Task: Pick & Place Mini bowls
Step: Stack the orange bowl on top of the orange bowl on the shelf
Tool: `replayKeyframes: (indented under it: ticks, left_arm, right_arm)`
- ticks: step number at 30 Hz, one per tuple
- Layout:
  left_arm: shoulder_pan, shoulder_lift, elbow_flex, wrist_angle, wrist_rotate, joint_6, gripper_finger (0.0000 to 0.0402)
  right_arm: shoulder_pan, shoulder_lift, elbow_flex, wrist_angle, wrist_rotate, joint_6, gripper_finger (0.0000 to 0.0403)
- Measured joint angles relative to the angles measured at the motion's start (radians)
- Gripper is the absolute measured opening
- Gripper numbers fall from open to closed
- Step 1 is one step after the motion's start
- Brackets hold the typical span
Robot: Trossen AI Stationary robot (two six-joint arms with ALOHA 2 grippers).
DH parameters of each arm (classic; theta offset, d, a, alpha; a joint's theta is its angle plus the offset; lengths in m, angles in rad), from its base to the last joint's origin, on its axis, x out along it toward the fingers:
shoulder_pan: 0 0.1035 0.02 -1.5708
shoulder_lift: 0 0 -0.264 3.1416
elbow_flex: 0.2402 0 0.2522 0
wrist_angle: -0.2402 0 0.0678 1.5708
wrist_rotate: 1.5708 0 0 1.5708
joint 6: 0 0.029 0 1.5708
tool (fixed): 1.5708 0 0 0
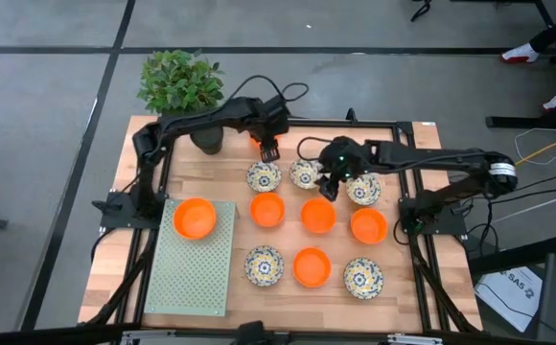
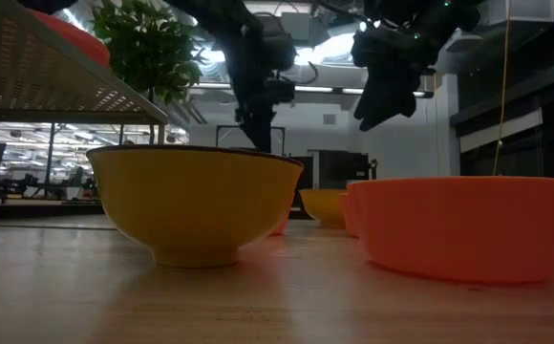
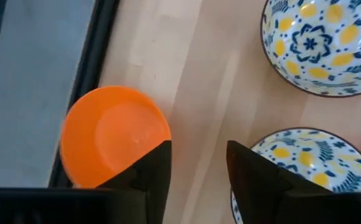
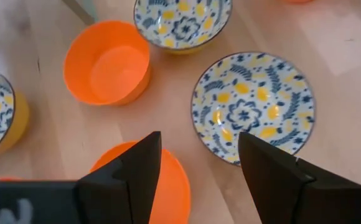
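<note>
Several mini bowls stand on the wooden table, resting on their bases: orange ones (image 1: pixel 267 209) (image 1: pixel 317 215) (image 1: pixel 368 226) (image 1: pixel 311 266) and floral ones (image 1: pixel 264 176) (image 1: pixel 363 189) (image 1: pixel 264 265). One more orange bowl (image 1: pixel 194 218) sits on the raised green rack (image 1: pixel 190 278). My left gripper (image 1: pixel 268 150) (image 3: pixel 196 165) is open near the far edge, over bare wood between a small orange bowl (image 3: pixel 115 134) and a floral bowl (image 3: pixel 311 165). My right gripper (image 1: pixel 328 187) (image 4: pixel 199 165) is open and raised above the far row, between two floral bowls (image 4: pixel 253 106).
A black pot with a green plant (image 1: pixel 180 81) stands at the table's far left corner, close to my left arm. A black frame (image 1: pixel 393 125) runs around the table. In the low view a yellow-sided bowl (image 2: pixel 196 205) and an orange bowl (image 2: pixel 468 225) stand close to the near edge.
</note>
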Motion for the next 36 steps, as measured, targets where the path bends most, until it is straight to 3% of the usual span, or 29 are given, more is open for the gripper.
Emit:
replayKeyframes:
  ticks: [12,36]
  left_arm:
    - [0.036,0.151,-0.001,0.047,-0.011,-0.038,0.0155]
    - [0.057,0.179,-0.004,0.093,-0.035,-0.014,0.0150]
  right_arm:
    - [-0.013,-0.008,-0.001,0.002,0.051,0.003,0.0213]
    - [-0.022,-0.009,-0.001,0.050,0.052,-0.003,0.0213]
